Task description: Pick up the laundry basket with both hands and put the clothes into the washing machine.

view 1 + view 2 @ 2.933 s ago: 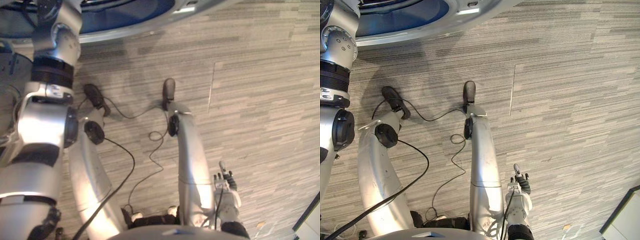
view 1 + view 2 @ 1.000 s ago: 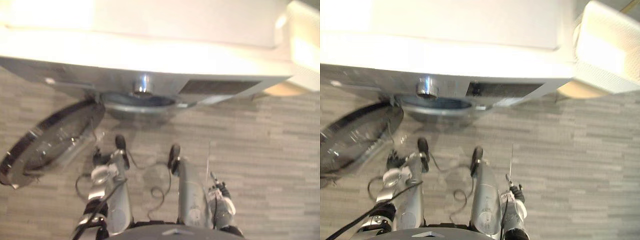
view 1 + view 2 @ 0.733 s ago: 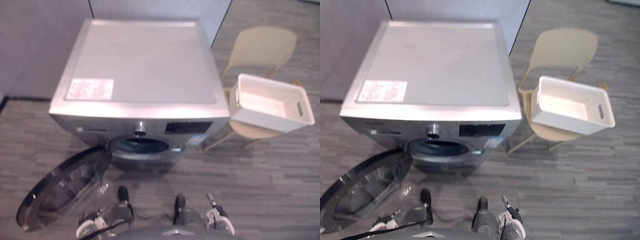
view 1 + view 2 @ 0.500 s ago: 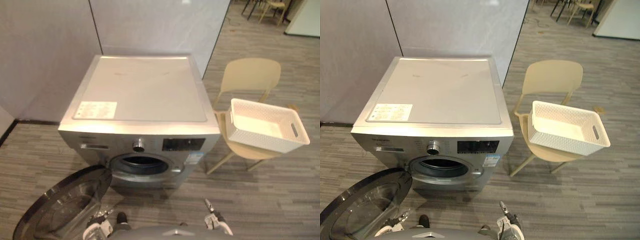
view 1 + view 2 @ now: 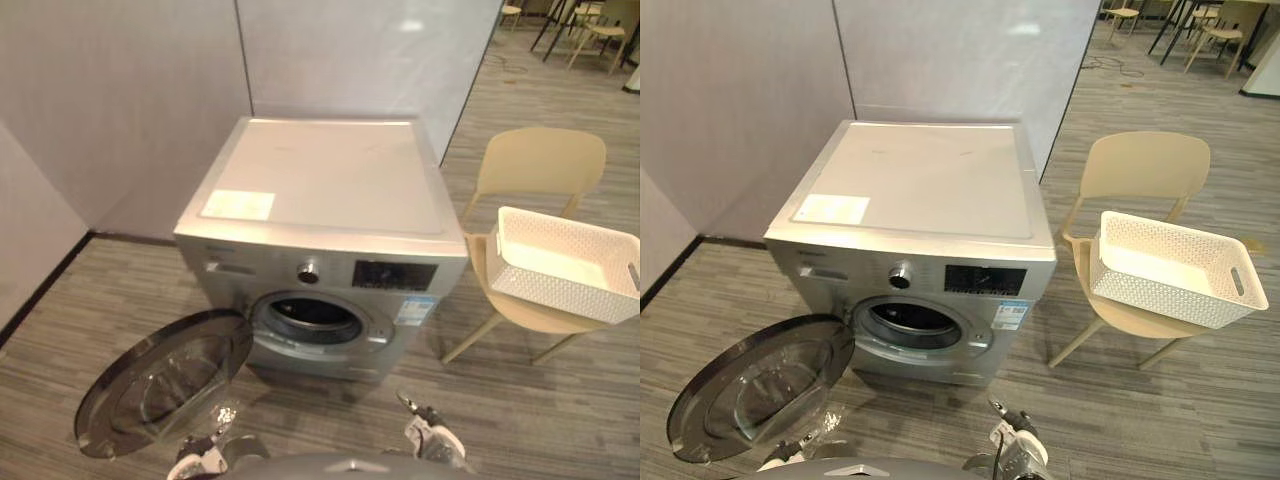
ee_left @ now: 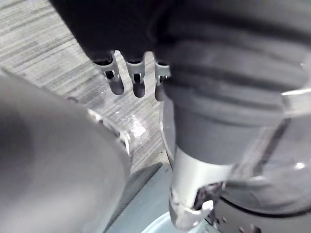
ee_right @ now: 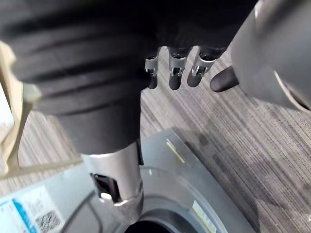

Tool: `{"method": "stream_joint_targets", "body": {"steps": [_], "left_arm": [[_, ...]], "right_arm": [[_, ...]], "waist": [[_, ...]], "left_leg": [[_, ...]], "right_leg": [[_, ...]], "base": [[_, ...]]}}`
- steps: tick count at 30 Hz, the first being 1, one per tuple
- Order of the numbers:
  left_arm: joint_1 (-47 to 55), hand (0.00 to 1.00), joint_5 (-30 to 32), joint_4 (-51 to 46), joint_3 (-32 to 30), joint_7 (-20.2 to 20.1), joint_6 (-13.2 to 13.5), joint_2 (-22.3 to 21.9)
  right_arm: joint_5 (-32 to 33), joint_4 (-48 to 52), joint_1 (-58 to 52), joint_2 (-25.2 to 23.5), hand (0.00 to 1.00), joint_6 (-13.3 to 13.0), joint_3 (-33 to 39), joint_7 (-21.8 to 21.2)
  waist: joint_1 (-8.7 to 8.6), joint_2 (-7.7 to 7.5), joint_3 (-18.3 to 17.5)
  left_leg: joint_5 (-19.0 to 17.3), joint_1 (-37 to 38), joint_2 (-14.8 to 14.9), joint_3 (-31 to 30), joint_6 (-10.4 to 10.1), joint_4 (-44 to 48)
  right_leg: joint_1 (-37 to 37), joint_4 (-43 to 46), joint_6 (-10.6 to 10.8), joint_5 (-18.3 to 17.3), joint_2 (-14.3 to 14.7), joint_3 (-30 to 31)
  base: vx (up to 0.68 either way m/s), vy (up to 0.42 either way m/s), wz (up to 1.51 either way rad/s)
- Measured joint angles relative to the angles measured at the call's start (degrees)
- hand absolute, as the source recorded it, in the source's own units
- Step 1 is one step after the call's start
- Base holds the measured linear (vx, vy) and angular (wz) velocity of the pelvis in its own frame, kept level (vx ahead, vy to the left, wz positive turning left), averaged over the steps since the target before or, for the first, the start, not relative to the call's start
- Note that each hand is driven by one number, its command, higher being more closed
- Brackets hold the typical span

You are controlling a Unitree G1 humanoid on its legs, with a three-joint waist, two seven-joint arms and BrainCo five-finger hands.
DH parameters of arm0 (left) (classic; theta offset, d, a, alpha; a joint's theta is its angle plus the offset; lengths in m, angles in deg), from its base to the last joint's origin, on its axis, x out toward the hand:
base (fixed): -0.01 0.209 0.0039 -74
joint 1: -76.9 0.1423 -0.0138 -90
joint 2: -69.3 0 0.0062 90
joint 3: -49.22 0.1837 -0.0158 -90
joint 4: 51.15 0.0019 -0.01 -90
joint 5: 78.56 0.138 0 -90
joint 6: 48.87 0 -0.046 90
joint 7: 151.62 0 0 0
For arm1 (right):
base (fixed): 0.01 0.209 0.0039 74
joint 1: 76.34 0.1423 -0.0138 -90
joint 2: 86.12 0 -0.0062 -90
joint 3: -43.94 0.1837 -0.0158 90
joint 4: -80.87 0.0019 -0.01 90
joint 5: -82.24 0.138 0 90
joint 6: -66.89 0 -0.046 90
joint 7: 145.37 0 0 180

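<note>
Right eye view: the white laundry basket [image 5: 1160,290] is sitting on the seat of a beige chair [image 5: 1145,165], well apart from both hands.
The chair is standing on the grey floor [image 5: 1160,410] just beside the right side of the silver washing machine [image 5: 920,185]. The machine's round door [image 5: 760,385] is hanging wide open towards the robot's left, leaving the drum opening [image 5: 912,325] showing. In its wrist view the left hand [image 6: 138,85] is hanging above the floor with its fingers released and relaxed, grasping nothing. The right hand [image 7: 176,77] is doing the same, fingers loose and thumb apart, with the front of the machine lying past it. Both hands are also peeking in low at the near edge of the eye views.
</note>
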Motion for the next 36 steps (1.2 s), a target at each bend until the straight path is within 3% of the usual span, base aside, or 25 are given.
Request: {"method": "stream_joint_targets", "body": {"steps": [1, 2, 3, 4, 5, 6, 9, 11, 13, 14, 15, 16, 17, 18, 21, 22, 23, 25, 28, 31, 36], "left_arm": [[-0.31, 0.00, 0.17, -0.28, 0.28, 0.28, -0.45, 1.02], [-0.08, 0.00, 0.20, -0.22, 1.16, 0.53, -0.41, 1.88], [-0.86, 0.00, 0.18, 0.73, 3.63, 0.74, -0.67, 4.64], [-1.37, 0.00, 0.18, 0.89, 4.33, 0.75, -0.71, 4.80], [-3.24, 0.00, 0.10, 1.42, 8.16, 0.60, -0.66, 3.54], [-4.50, 0.00, 0.12, 1.56, 11.21, 0.37, -0.65, 2.69], [-3.89, 0.00, 0.46, 0.56, 17.56, 0.44, 0.04, 4.13], [-2.80, 0.00, 1.43, 0.64, 19.07, 0.62, 0.34, 6.46], [-2.22, 0.00, 2.47, 1.65, 20.37, 0.68, 0.56, 7.91], [-2.38, 0.00, 2.61, 3.22, 20.49, 0.71, 0.40, 7.64], [-2.48, 0.00, 2.59, 4.09, 19.85, 0.68, 0.28, 6.71], [-2.75, 0.00, 2.62, 4.30, 19.83, 0.76, 0.16, 6.52], [-2.54, 0.00, 2.61, 4.18, 19.76, 0.97, 0.14, 7.02], [-2.55, 0.00, 2.60, 4.13, 19.75, 1.14, 0.18, 7.53], [-2.31, 0.00, 2.43, 3.82, 19.42, 1.31, 0.20, 7.62], [-2.46, 0.00, 2.37, 3.51, 18.25, 1.33, 0.17, 7.55], [-2.30, 0.00, 2.35, 2.99, 17.92, 1.33, 0.17, 6.61], [-2.29, 0.00, 0.23, 1.87, 17.26, 1.35, 0.47, 5.46], [-0.98, 0.00, -5.72, 1.38, 16.19, 1.27, 0.79, 5.06], [2.27, 0.00, -8.84, -7.30, 15.19, 1.35, 1.02, 4.00], [4.82, 0.00, -13.12, -28.26, 13.42, 2.21, 3.23, 3.85]], "right_arm": [[1.57, -2.32, 0.35, 0.20, 0.00, 0.34, 2.53, 0.09], [1.91, -3.58, 0.66, 0.42, 0.00, 0.62, 2.55, 0.10], [1.93, -5.97, -0.35, -0.17, 0.00, 0.81, 1.81, 0.15], [1.94, -6.33, -0.48, 0.15, 0.00, 0.78, 1.97, 0.15], [1.96, -7.83, -0.38, 2.48, 0.00, 0.71, 3.34, 0.64], [2.58, -8.44, -0.55, 3.49, 0.00, 0.82, 5.00, 0.71], [4.95, -8.90, -2.91, 2.24, 0.00, 1.06, 5.11, 0.66], [5.34, -8.44, -3.62, 1.48, 0.00, 1.20, 4.62, 0.59], [5.30, -8.48, -3.63, 0.92, 0.00, 1.23, 4.08, 0.58], [5.30, -8.34, -3.34, 1.21, 0.00, 1.23, 3.12, 0.57], [5.47, -7.23, -2.29, 1.99, 0.00, 1.25, 3.24, 0.65], [5.34, -7.14, -2.39, 2.08, 0.00, 1.27, 2.91, 0.65], [5.31, -7.14, -3.56, 1.60, 0.00, 1.27, 2.05, 0.62], [5.37, -7.04, -4.19, 1.18, 0.00, 1.18, 1.99, 0.61], [5.52, -7.58, -5.70, 0.90, 0.00, 1.21, 1.57, 0.31], [5.28, -8.10, -5.60, 1.08, 0.00, 1.25, 1.96, 0.26], [5.20, -8.07, -5.59, 1.41, 0.00, 1.20, 2.15, 0.30], [3.98, -8.10, -5.37, 1.84, 0.00, 1.23, 2.37, 0.30], [3.11, -8.01, -5.79, 2.30, 0.00, 1.18, 3.54, 0.32], [3.12, -6.93, -5.91, 1.88, 0.00, 0.72, 3.96, 0.22], [3.50, -2.59, -9.65, 0.10, 0.00, 0.54, 3.76, 0.13]], "waist": [[-0.88, -1.47, -0.84], [-1.13, -1.94, -1.25], [-2.98, -4.26, -1.57], [-3.02, -4.29, -1.52], [-2.32, -1.47, 0.06], [-2.89, 0.30, 1.29], [-3.35, -1.64, 1.03], [-3.08, -2.94, 0.30], [-2.58, -4.50, 0.34], [-2.32, -4.87, 0.29], [-2.81, -3.15, 1.86], [-3.33, -3.62, 2.31], [-3.63, -3.57, 2.77], [-3.47, -4.19, 2.81], [-3.44, -5.77, 1.82], [-3.19, -5.75, 1.50], [-3.22, -5.20, 0.85], [-2.94, -4.18, 1.08], [-2.77, -3.82, 0.84], [-2.32, -3.45, 0.45], [-1.82, -4.15, -0.30]], "left_leg": [[-4.79, 0.89, -6.02, 1.06, -1.63, -9.14], [-5.37, 1.47, -7.26, 0.45, -2.55, -13.80], [-6.99, 3.33, -10.04, -0.99, -5.03, -23.10], [-7.20, 3.28, -10.10, -0.66, -5.22, -22.80], [-10.81, 5.09, -9.28, -0.30, -7.85, -25.16], [-13.52, 6.85, -10.99, 0.40, -7.51, -28.63], [-13.55, 9.20, -16.12, 0.04, -6.96, -30.36], [-13.66, 11.20, -16.77, 1.34, -6.27, -32.59], [-11.84, 12.43, -18.42, 3.32, -3.83, -35.80], [-10.20, 12.05, -18.86, 4.39, -2.93, -37.56], [-8.89, 11.52, -18.24, 4.47, -2.18, -38.33], [-8.29, 11.58, -18.15, 3.95, -2.08, -38.36], [-7.33, 11.51, -18.04, 2.55, -2.29, -38.46], [-6.72, 11.50, -18.52, 1.64, -2.41, -38.75], [-3.86, 10.84, -19.70, -1.02, -2.76, -42.12], [-3.02, 9.18, -20.18, -3.10, -3.05, -42.39], [-1.80, 7.22, -19.46, -4.60, -2.75, -43.18], [0.75, 6.04, -19.15, -6.42, -2.87, -45.62], [3.45, 5.96, -19.11, -8.69, -3.06, -48.35], [4.39, 6.01, -19.19, -9.62, -3.06, -49.40], [5.41, 6.70, -19.97, -9.15, -3.02, -51.80]], "right_leg": [[-3.01, 0.06, 1.29, -0.34, -0.36, 1.22], [-4.25, 0.15, 1.31, -0.35, 1.97, 1.30], [-2.88, -4.69, -5.05, 0.78, 4.95, -1.05], [-2.31, -6.07, -4.62, 1.20, 4.42, -2.09], [-1.60, -6.46, -3.67, 3.72, 4.43, -3.76], [-0.71, -5.56, -2.36, 3.88, 3.13, -4.44], [0.17, -1.50, -2.13, 4.18, -2.71, -2.38], [-0.15, 0.13, -1.94, 5.09, -3.56, -1.91], [-2.79, 2.99, -2.74, 6.82, -5.23, -3.92], [-5.42, 3.79, -3.45, 10.45, -5.10, -4.24], [-6.95, 9.22, -3.10, 8.83, -4.55, -2.96], [-7.63, 15.13, -1.75, 5.82, -4.23, -1.50], [-7.46, 21.57, -0.74, 1.06, -1.31, 2.73], [-6.13, 20.33, -2.32, -0.64, 0.18, 5.10], [-0.06, 8.50, -1.91, -4.93, 1.21, 7.60], [1.82, 2.46, -1.04, -5.96, 2.02, 7.70], [2.04, -0.33, -2.05, -5.61, 3.32, 7.01], [1.96, -2.21, -2.79, -5.12, 4.04, 5.49], [2.47, -2.77, -2.93, -5.06, 4.40, 3.97], [3.15, -3.60, -2.99, -5.09, 4.78, 4.06], [3.21, -4.16, -2.99, -5.11, 4.72, 5.66]], "base": [[-0.19, 0.215, 0.45], [-0.11, 0.067, 1.01], [0.01, -0.086, 0.84], [0.00, -0.011, 0.99], [-0.14, 0.331, 0.75], [-0.14, 0.331, 0.78], [-0.21, 0.332, 0.54], [-0.15, 0.107, -0.08], [-0.17, 0.028, -0.38], [-0.21, -0.014, -0.33], [-0.21, -0.017, -0.09], [-0.19, -0.081, 0.33], [-0.15, -0.089, 0.45], [-0.18, -0.121, 0.54], [-0.11, -0.138, 0.48], [-0.13, -0.201, 0.62], [-0.15, -0.208, 0.62], [-0.13, -0.146, 0.59], [-0.07, -0.077, 0.48], [-0.05, -0.026, 0.20], [0.00, 0.018, 0.04]]}}
